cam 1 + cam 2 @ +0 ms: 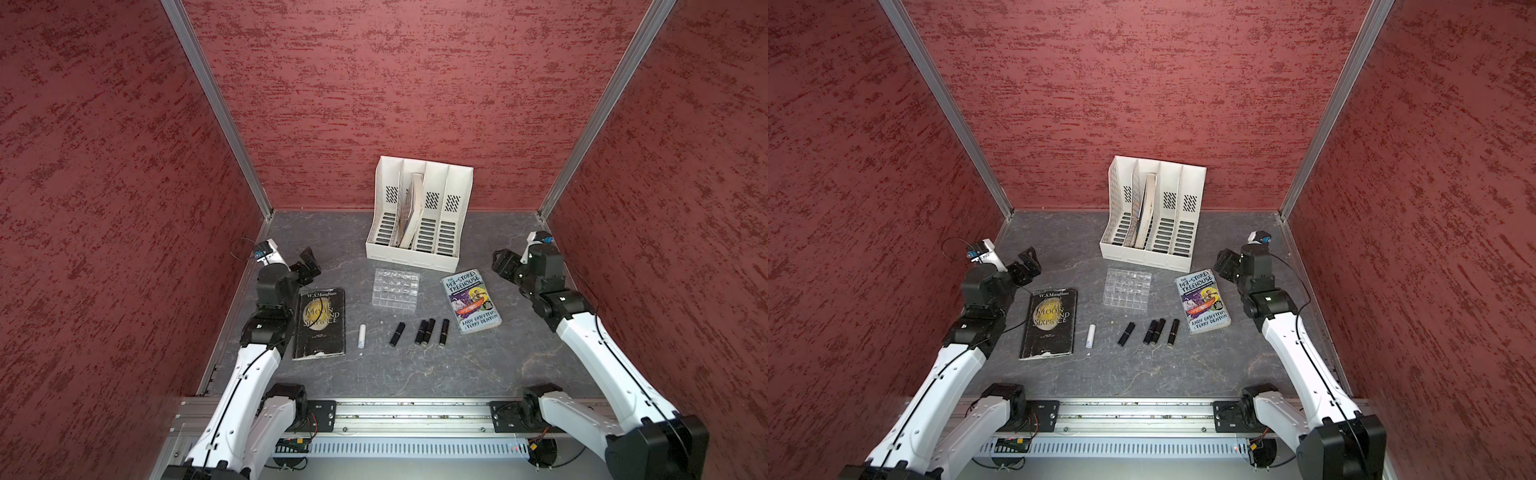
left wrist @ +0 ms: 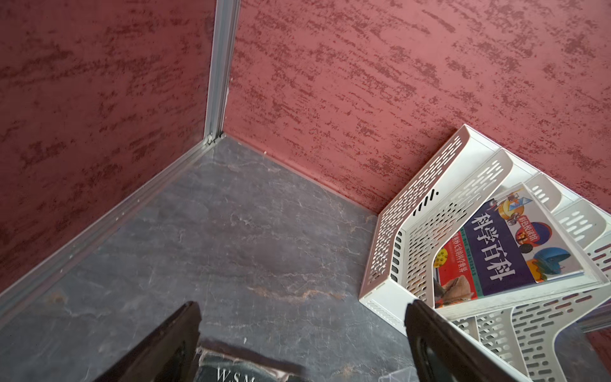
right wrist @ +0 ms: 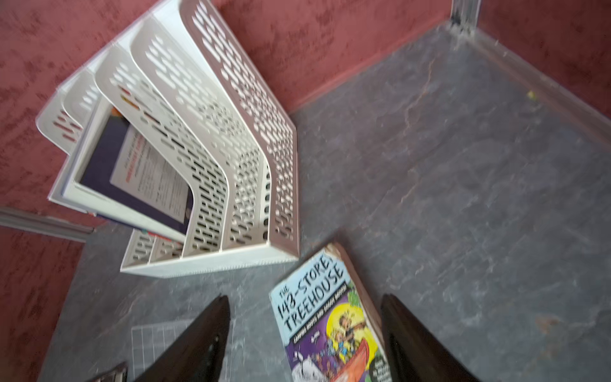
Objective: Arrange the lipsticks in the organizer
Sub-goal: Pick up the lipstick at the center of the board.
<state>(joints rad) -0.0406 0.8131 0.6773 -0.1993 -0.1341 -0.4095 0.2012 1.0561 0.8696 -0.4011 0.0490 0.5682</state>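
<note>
Slate tabletop (image 1: 374, 374): organizer (image 1: 395, 289), book (image 1: 411, 212) in rack (image 1: 415, 258)

Four black lipsticks (image 1: 397, 334) (image 1: 421, 332) (image 1: 429, 331) (image 1: 444, 332), one white lipstick (image 1: 362, 336), one organizer (image 1: 395, 288), one rack (image 1: 411, 259), two flat books (image 1: 320, 323) (image 1: 471, 301)

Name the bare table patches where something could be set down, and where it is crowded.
Free: the wide strip between lipsticks and front rail; the far corner between left claw and file rack. Crowded: between dark book and Treehouse book, around organizer and lipsticks.
</note>
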